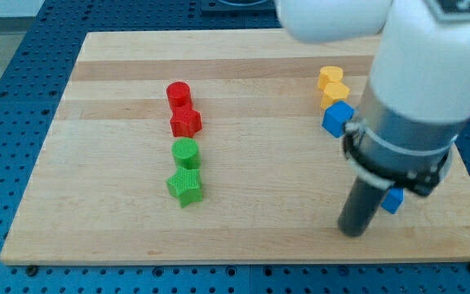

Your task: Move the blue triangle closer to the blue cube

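Surroundings: blue perforated bench (23, 49) shows on every side of a pale wooden board (251, 220) with visible grain stripes.
Landmark: the blue cube (338, 118) sits near the board's right side, partly tucked behind the arm's housing.
Blue triangle: a small blue piece (393, 200) peeks out toward the view's bottom right of the blue cube, well apart from it; most of it is hidden by the arm, so its shape cannot be confirmed.
Rod: the dark rod drops from the grey collar of the white arm (419, 82), toward the view's bottom of the blue cube.
Tip: my tip (352, 233) meets the board just to the view's left of the small blue piece and slightly lower; whether they touch cannot be told.
Tool state: a bare rod with nothing that can close, carrying and clasping no block.
Yellow blocks: two yellow blocks, one (330, 77) at the view's top and one (334, 95) touching the blue cube from above; their shapes are unclear.
Red blocks: a red cylinder (178, 93) and a red star-like block (186, 122) just beneath it stand far to the view's left of the blue cube.
Green blocks: a green cylinder (186, 153) and a green star-like block (185, 187) continue that column, lower left of the blue cube.
Writing: no legible brand, label or lettering can be made out on arm, board or blocks.
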Available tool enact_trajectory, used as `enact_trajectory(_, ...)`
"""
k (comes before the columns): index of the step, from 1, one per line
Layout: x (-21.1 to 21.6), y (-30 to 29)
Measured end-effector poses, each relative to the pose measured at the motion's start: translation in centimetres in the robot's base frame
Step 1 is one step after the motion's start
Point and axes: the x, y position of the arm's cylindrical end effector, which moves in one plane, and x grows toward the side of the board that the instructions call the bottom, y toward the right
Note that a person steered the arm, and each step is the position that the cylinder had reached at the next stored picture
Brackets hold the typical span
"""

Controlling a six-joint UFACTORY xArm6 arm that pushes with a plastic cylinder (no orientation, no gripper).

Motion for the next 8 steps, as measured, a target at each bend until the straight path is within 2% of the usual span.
enact_trajectory(3, -1.0, 7.0)
enact_trajectory(5, -1.4, 8.6)
enact_trajectory(7, -7.0, 6.0)
enact_trajectory(8, -7.7, 4.9)
